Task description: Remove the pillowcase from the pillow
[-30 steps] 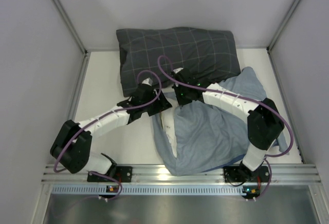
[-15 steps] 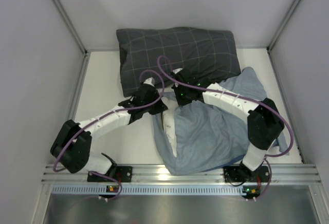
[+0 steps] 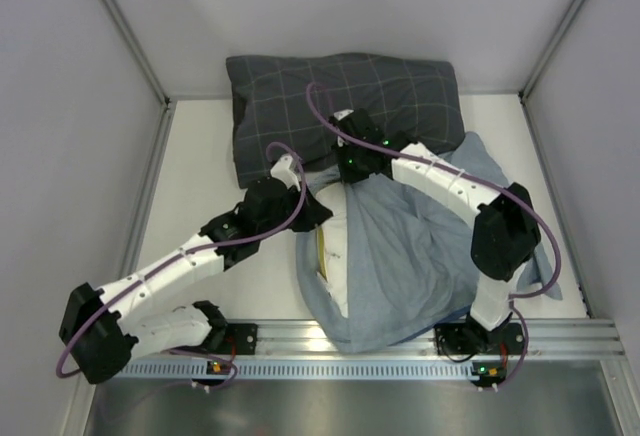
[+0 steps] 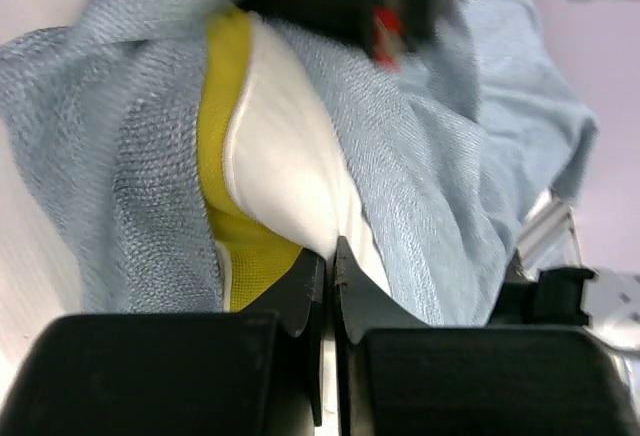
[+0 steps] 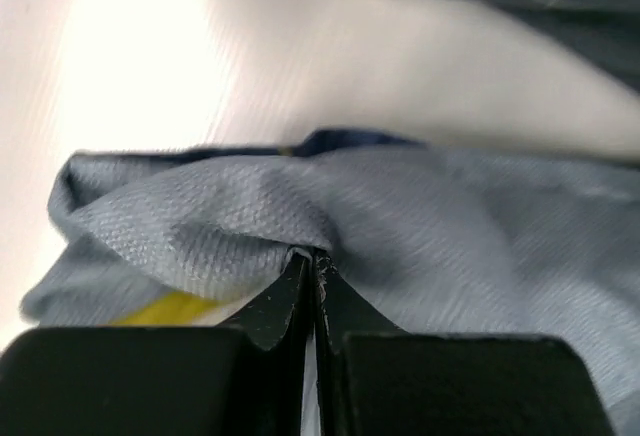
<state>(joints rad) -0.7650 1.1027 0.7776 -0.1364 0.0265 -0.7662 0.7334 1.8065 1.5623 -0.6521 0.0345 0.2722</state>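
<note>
The blue-grey pillowcase (image 3: 420, 246) lies crumpled on the table's right half, its mouth facing left. At that mouth the white pillow (image 3: 335, 256) with yellow piping pokes out. My left gripper (image 3: 318, 214) (image 4: 330, 248) is shut on the pillow's (image 4: 285, 156) white cloth, just beside the yellow edge band (image 4: 225, 86). My right gripper (image 3: 343, 178) (image 5: 312, 254) is shut on a fold of the pillowcase (image 5: 450, 216) at the far rim of the mouth, close to the left gripper. Most of the pillow is hidden inside the case.
A dark grey checked pillow (image 3: 340, 96) lies across the back of the table, right behind the right wrist. White walls close in the left, far and right sides. The aluminium rail (image 3: 350, 336) with the arm bases runs along the near edge.
My left gripper has shut on the pillow's cloth and has risen. The right gripper has carried the pillowcase rim farther back, baring more white pillow.
</note>
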